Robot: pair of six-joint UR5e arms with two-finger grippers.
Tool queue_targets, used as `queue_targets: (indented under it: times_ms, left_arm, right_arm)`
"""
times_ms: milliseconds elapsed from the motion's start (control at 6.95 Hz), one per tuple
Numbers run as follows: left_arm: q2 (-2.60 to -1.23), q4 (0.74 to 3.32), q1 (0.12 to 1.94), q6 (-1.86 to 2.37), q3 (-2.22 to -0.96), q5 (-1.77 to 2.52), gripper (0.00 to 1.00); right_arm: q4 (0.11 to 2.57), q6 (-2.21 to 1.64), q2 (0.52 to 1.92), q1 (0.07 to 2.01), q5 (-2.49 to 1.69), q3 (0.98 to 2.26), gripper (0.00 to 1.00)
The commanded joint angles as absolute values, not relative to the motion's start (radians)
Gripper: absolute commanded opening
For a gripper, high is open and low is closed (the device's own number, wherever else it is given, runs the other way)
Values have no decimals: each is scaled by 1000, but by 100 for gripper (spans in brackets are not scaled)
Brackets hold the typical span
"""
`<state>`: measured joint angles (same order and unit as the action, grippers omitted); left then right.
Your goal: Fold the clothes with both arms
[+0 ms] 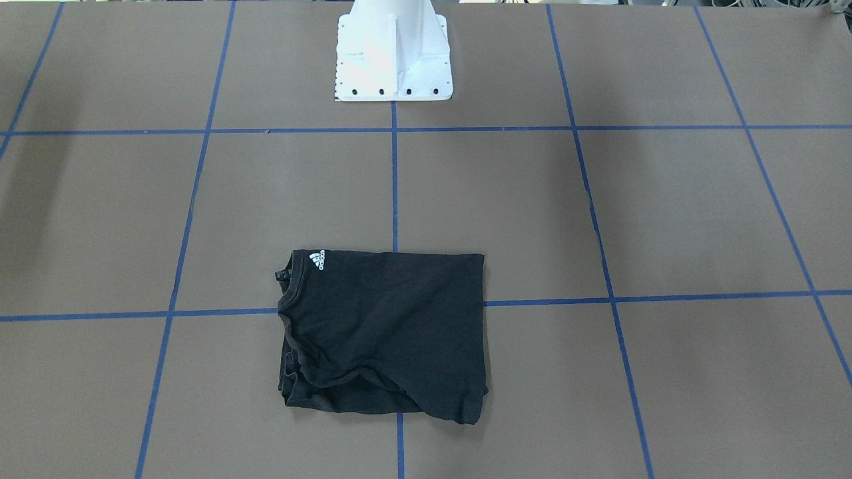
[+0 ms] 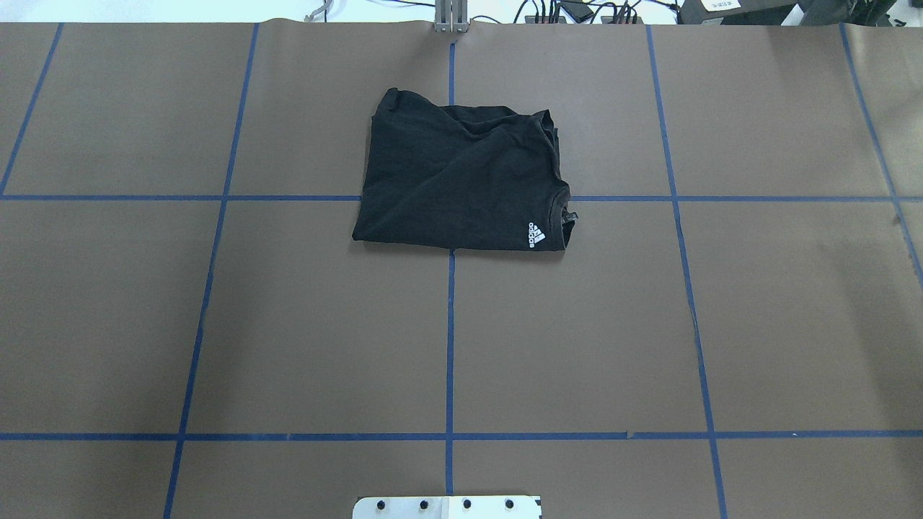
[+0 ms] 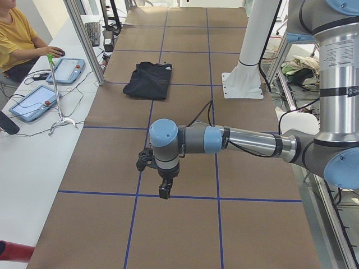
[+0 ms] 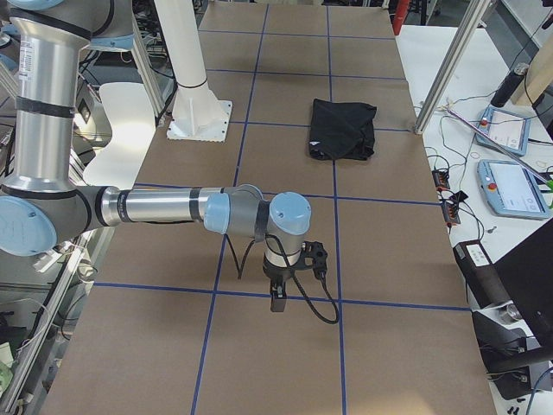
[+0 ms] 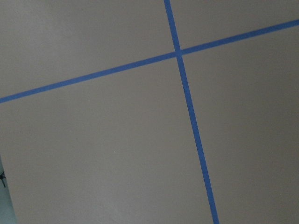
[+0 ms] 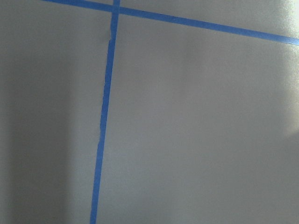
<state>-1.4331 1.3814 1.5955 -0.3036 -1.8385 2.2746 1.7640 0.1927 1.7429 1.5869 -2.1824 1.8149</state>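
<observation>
Black T-shirt (image 2: 458, 180) lies flat on the table (image 2: 288, 324), toward the edge farthest from the robot and about midway between the two ends. It sits over a crossing of the blue tape lines (image 2: 450, 339). It is folded into a rough rectangle. The white logo (image 2: 536, 235) and collar (image 2: 566, 209) are at the corner nearer the robot, on its right side. The edge facing away from the robot is rumpled, with several layers bunched and showing.

Left arm (image 3: 247, 140) reaches out over the table's left end, with the left tool (image 3: 164, 189) hanging high above the surface, well apart from the shirt. Right arm (image 4: 164, 207) does the same at the right end, with the right tool (image 4: 278, 296) pointing down. Each tool shows only in a side view, so I cannot tell how wide either one stands. Nothing appears to be held. Both wrist views show only bare table and tape.

Judgement: the folding looks essentially finished and only the bunched edge seems untidy.

Handling, also a judgement: thin knit cloth, light, limp, no stiffness. The layers will slide over one another and sag between grip points. A pinch in the middle would lift only the top ply. Better to take hold at the two corners of one edge, one per tool, catching every layer, and keep the cloth taut between them.
</observation>
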Motion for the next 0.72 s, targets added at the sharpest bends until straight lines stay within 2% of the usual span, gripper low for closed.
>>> queue_targets:
  times_ms: [0, 576]
  left_arm:
    - [-1454, 1377, 1609, -296, -1848, 2298, 100]
    - [-1437, 1399, 1628, -301, -1901, 2281, 100]
  right_arm:
    - [1758, 184, 1741, 1588, -2192, 1810, 100]
    - [1756, 183, 1736, 1586, -2212, 1809, 100]
